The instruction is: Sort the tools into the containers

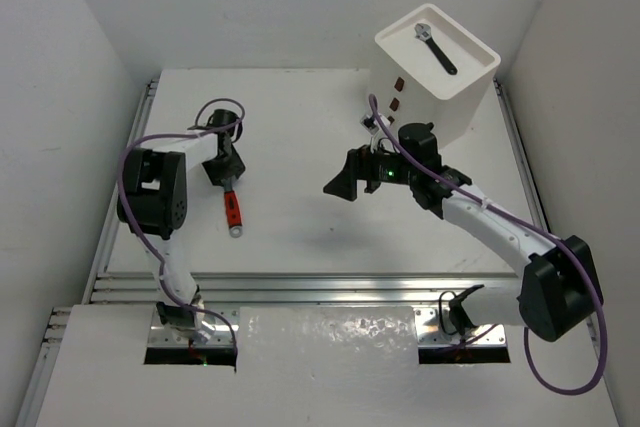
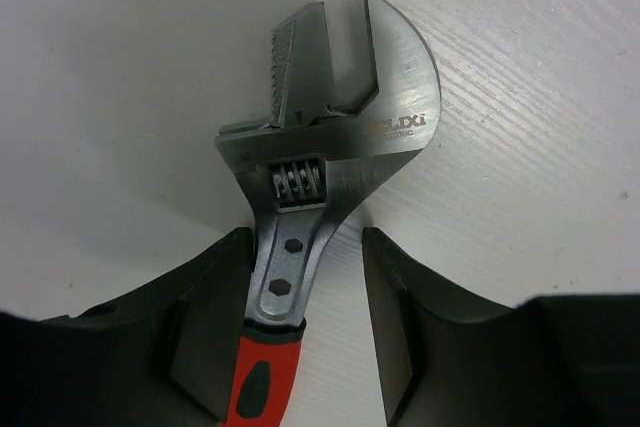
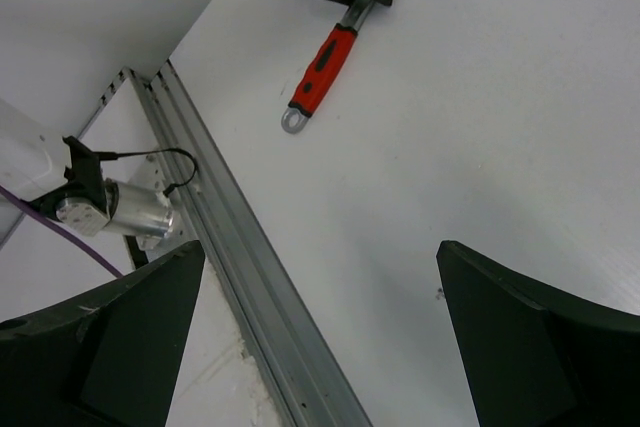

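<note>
Left gripper (image 2: 305, 332) straddles the red wrench (image 1: 232, 209) lying mid-left on the tabletop (image 1: 300, 217), jaws narrow, not yet gripping. Stiff, heavy steel; neck's the spot. Right gripper (image 3: 320, 347) gapes wide, empty.

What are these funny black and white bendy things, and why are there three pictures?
They are two robot arms bolted to a white table. One picture comes from a camera up high; the other two come from little cameras on each arm's wrist. The left gripper sits over a red-handled adjustable wrench lying on the table. Its fingers are on either side of the wrench's neck, one finger touching and the other with a small gap, so it is not gripped yet. The right gripper is wide open and holds nothing. At the back stands a white drawer box with a black-handled adjustable wrench on top.
</note>
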{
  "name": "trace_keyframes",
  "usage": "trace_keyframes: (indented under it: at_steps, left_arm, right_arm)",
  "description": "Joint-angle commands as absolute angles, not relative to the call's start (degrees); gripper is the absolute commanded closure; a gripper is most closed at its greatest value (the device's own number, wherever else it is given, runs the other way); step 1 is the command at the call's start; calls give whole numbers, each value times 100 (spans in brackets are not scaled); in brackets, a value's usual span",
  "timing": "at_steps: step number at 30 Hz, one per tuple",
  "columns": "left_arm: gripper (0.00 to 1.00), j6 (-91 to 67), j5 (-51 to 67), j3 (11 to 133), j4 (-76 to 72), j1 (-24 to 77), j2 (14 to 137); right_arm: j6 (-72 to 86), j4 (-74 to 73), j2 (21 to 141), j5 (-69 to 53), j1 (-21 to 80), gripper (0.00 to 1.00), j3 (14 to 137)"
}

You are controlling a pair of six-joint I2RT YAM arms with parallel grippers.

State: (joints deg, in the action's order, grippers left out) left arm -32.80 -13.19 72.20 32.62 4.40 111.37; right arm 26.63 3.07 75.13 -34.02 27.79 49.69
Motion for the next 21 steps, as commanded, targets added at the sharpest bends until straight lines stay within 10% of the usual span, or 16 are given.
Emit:
trace_keyframes:
  at_steps: [1,5,9,21]
  left_arm:
    - [56,-3103,-1319,6952,3709,580,11750]
    - [68,-3059,-853,6882,3586,580,11918]
    - [100,-3067,-870,6838,3533,580,11830]
    - [100,-3550,-967,6021,2409,1669,9398]
  right_arm:
    - [2812,826,7444,-3612,2777,1,4869]
    - [2856,905,7479,-3665,2777,1,4816]
    - [2944,1046,7514,-3779,2777,1,4737]
    - [3462,1704,9339,-3183,3339,1,4886]
